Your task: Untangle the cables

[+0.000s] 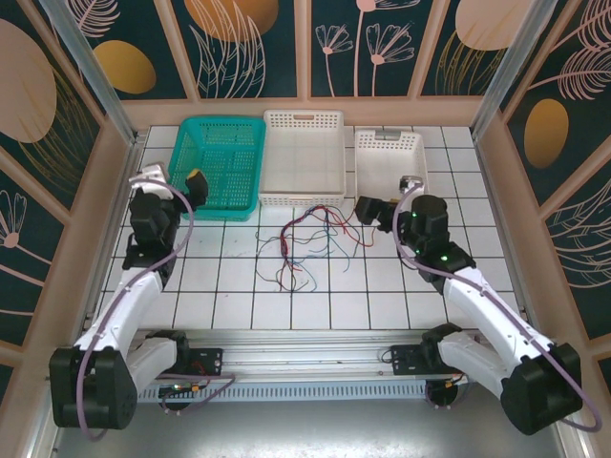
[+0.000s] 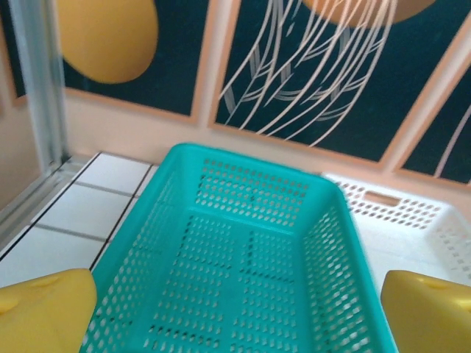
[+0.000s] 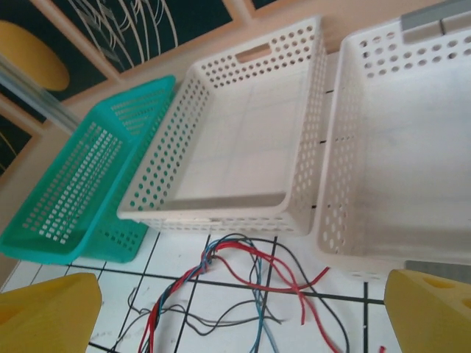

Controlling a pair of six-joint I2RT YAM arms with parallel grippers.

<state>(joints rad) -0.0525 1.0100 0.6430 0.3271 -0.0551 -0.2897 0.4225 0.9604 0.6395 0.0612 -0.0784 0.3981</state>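
Observation:
The cables lie in a loose tangle of red, black and blue strands on the white tiles at the table's middle, just in front of the white baskets. In the right wrist view the cables are twisted together at the left and fan out to the right. My right gripper hangs just right of the tangle, open, and its yellow fingertips stand wide apart with nothing between them. My left gripper is open over the near edge of the teal basket, away from the cables. Its fingertips hold nothing.
Three baskets line the back: the teal basket at left, a large white basket in the middle and a small white basket at right. All look empty. Patterned walls enclose the table on three sides.

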